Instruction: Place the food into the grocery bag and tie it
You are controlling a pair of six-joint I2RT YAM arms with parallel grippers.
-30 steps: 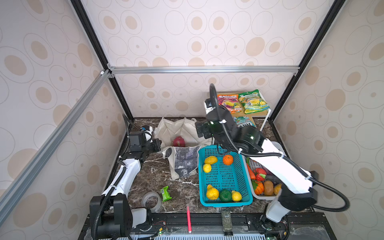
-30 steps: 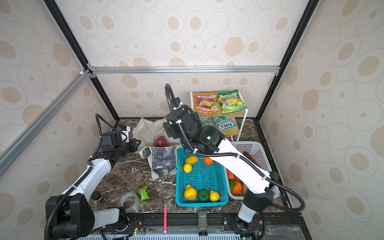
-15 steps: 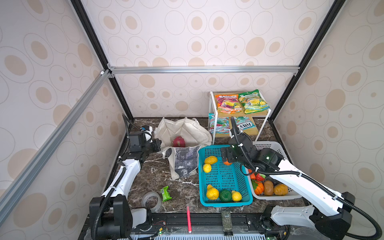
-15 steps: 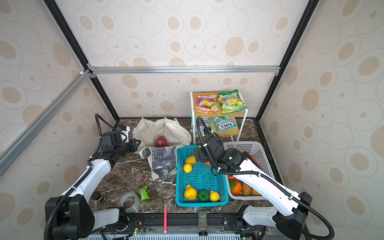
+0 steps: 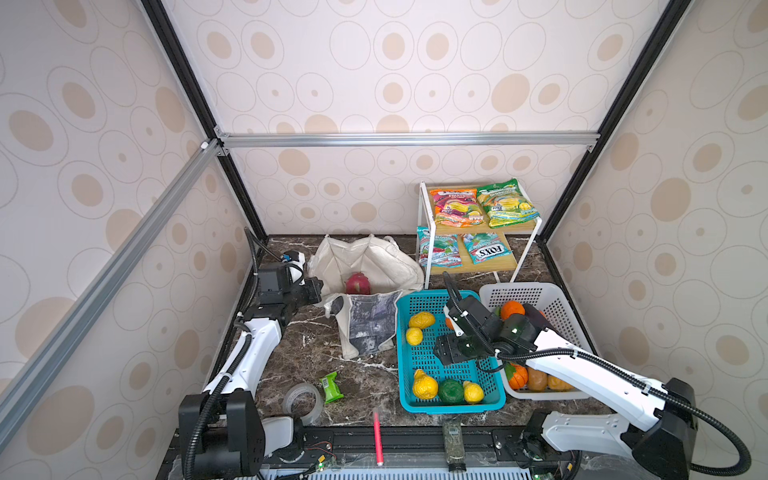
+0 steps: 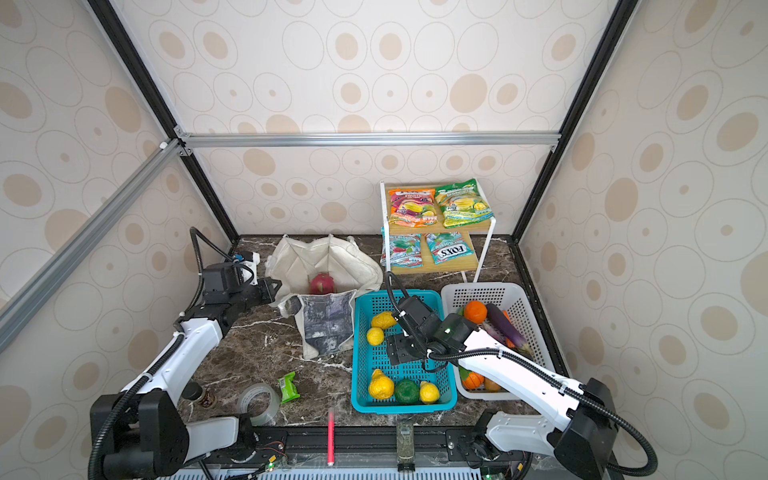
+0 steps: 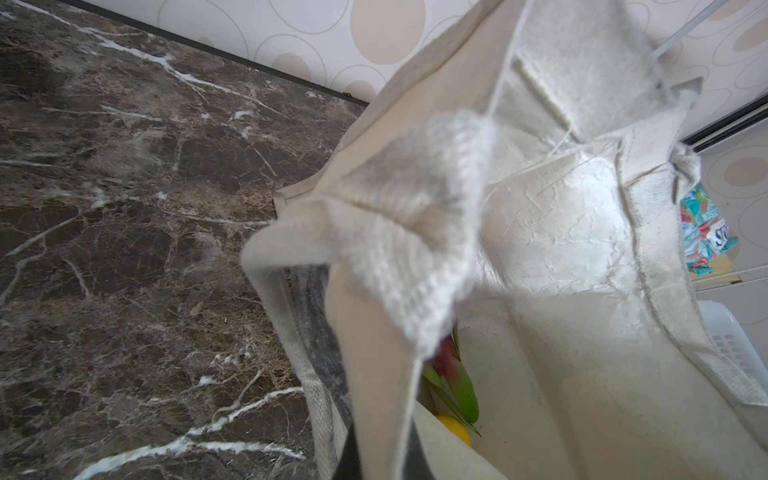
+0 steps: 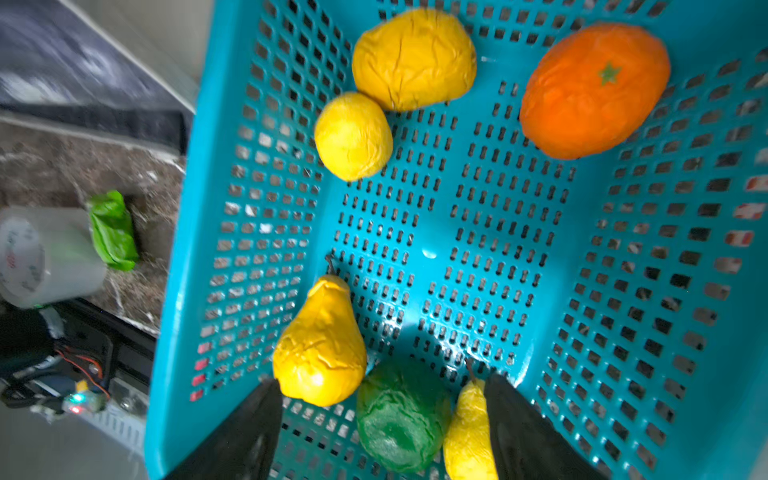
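Marble tabletop (image 5: 316, 347) under grocery bag (image 5: 365, 262); oval-patterned beige walls (image 5: 374, 66).

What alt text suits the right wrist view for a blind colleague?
The open right pincer hovers over the teal basket, its black fingers straddling a dark green round fruit between a large yellow pear and a small pear. An orange, a lemon and a larger yellow fruit lie farther from it; a tape roll and green packet sit outside the basket.
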